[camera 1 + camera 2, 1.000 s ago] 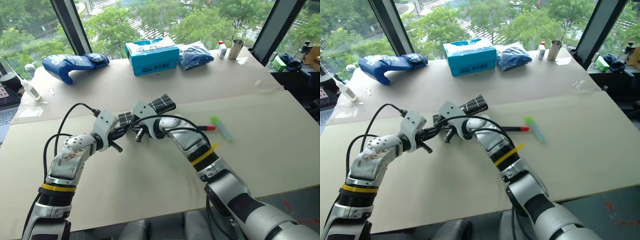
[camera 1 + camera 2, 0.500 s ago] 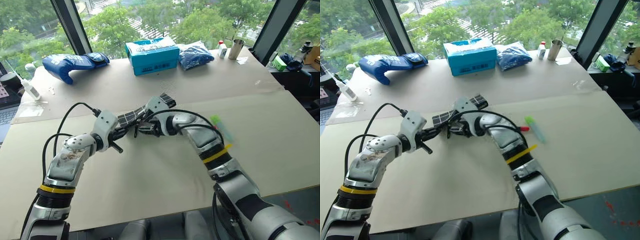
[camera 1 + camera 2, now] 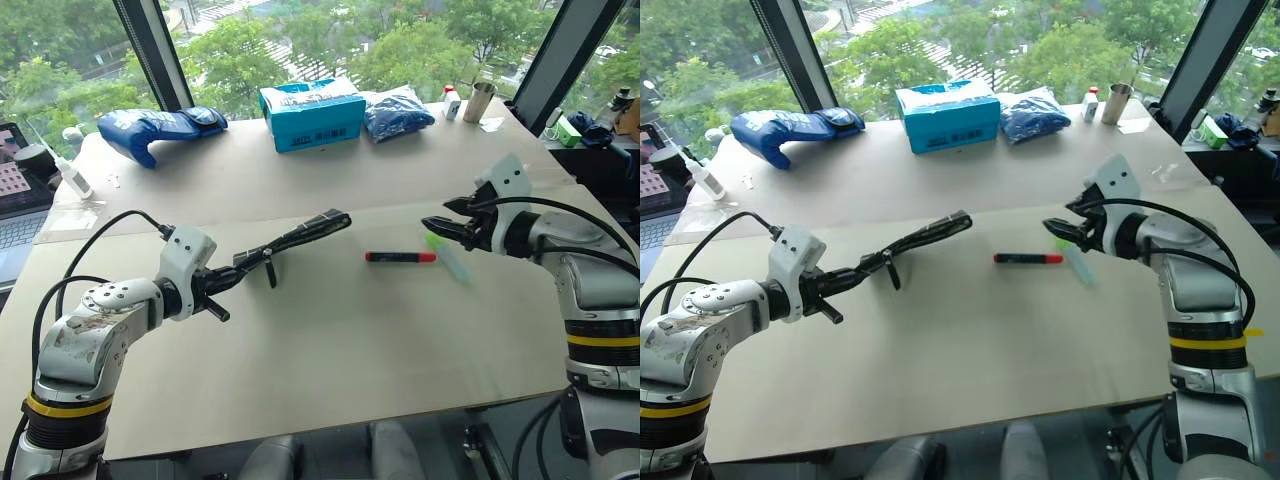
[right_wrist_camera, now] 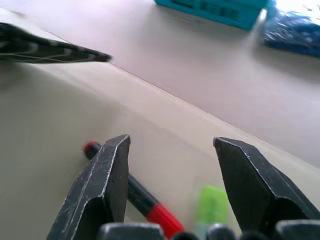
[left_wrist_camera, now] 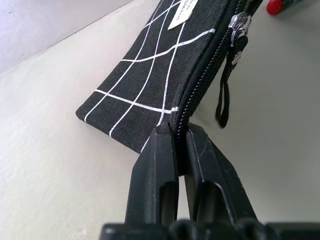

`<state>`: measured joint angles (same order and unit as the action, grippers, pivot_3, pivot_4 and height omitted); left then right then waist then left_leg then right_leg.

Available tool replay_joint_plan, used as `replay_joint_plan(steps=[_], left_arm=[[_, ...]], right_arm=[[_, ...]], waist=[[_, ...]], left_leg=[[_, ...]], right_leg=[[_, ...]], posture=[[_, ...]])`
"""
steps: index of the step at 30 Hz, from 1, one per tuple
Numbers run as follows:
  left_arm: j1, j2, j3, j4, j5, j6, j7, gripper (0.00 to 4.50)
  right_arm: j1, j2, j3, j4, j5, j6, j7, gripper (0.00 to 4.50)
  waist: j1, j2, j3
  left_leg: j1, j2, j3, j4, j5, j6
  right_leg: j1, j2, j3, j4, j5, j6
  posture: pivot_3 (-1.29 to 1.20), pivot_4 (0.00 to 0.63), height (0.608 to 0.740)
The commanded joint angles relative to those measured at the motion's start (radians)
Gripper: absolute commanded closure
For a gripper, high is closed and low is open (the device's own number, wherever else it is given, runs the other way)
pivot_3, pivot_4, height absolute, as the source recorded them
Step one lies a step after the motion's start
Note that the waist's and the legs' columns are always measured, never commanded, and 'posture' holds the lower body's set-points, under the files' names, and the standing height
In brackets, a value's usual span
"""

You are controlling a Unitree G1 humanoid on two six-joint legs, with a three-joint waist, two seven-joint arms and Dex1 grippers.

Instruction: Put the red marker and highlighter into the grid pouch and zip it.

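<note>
My left gripper (image 5: 176,145) is clamped on one end of the pouch (image 3: 300,233), holding it up off the desk (image 3: 330,350) with the far end sticking out in the air. My right gripper (image 3: 437,228) has its fingers apart, hovering over the highlighter (image 3: 447,256); the marker (image 3: 400,257) lies on the desk between pouch and highlighter. I cannot tell how far the zip is open. My worry: pinched at one end, the pouch may sag or twist, so a pen pushed at the mouth could glance off. The round highlighter might also roll away if I close off-centre.
</note>
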<state>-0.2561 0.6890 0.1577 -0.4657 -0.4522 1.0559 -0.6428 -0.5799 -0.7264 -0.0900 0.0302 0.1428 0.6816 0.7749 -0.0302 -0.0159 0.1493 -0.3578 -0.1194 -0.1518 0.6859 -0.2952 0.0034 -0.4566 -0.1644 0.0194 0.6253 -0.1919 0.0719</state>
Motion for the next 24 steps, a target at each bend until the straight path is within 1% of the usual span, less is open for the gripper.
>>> replay_joint_plan(steps=[1, 7, 15, 23, 24], left_arm=[[0.031, 0.052, -0.016, -0.063, -0.032, 0.022, -0.029, 4.50], [0.038, 0.104, -0.032, -0.048, -0.034, 0.017, -0.035, 4.50], [-0.013, 0.081, -0.044, -0.012, -0.055, 0.016, -0.020, 4.50], [-0.030, 0.073, -0.060, 0.014, -0.056, -0.003, -0.016, 4.50], [-0.024, 0.073, -0.058, 0.016, -0.057, -0.005, -0.017, 4.50]], right_arm=[[0.067, -0.013, 0.001, 0.001, -0.030, -0.048, -0.037, 1.53], [0.105, -0.011, -0.014, 0.029, -0.041, -0.049, -0.093, 1.53], [0.135, 0.000, -0.005, 0.078, -0.022, -0.033, -0.098, 1.53], [0.091, 0.057, 0.033, 0.279, -0.055, -0.057, -0.136, 1.53], [0.086, 0.066, 0.030, 0.300, -0.053, -0.057, -0.141, 1.77]], waist=[[0.006, 0.000, 0.000], [0.010, -0.001, 0.000], [0.018, -0.001, 0.001], [0.014, -0.003, 0.000], [0.013, -0.004, -0.001]], left_leg=[[0.000, 0.000, 0.001, 0.000, 0.000, 0.000], [0.002, 0.001, 0.005, 0.000, -0.001, 0.002], [0.003, 0.001, 0.012, 0.000, -0.002, 0.003], [0.005, 0.006, 0.017, 0.000, -0.002, 0.004], [0.006, 0.007, 0.017, 0.000, -0.003, 0.004]], right_leg=[[0.000, 0.000, 0.000, 0.000, 0.000, 0.000], [0.000, 0.000, 0.007, -0.001, 0.001, 0.001], [0.001, 0.001, 0.008, -0.001, 0.001, 0.001], [0.003, 0.005, 0.011, -0.003, 0.002, 0.000], [0.004, 0.006, 0.011, -0.004, 0.003, 0.000]], posture=[[0.00, 0.150, 0.740], [0.00, 0.150, 0.740], [0.00, 0.150, 0.740], [0.00, 0.150, 0.740], [0.00, 0.150, 0.740]])
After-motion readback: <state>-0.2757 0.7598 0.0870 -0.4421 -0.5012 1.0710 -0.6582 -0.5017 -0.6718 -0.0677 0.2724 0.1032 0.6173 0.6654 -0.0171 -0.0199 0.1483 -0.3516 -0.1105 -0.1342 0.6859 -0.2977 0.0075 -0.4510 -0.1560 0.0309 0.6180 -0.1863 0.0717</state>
